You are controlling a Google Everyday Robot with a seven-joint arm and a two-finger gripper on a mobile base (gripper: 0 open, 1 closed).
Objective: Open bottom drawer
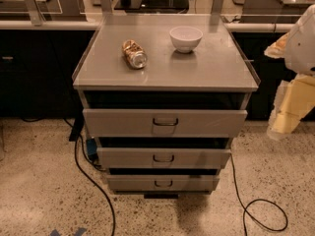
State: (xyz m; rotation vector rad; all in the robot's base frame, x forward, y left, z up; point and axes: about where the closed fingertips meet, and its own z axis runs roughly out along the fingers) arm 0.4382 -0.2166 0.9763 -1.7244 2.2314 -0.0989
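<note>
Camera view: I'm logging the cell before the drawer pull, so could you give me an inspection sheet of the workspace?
Surface: grey metal cabinet top, flat, raised side rims.
Job's things: narrow grey metal bottom drawer, small dark loop handle at centre, dark gap above its front.
Clutter: crushed brown can on its side; round white bowl upright, apart.
Grippers: pale gripper at right edge, beside the cabinet, off the drawer.
Cables: black cables trailing both sides.
Surroundings: speckled floor; dark counters behind.
</note>
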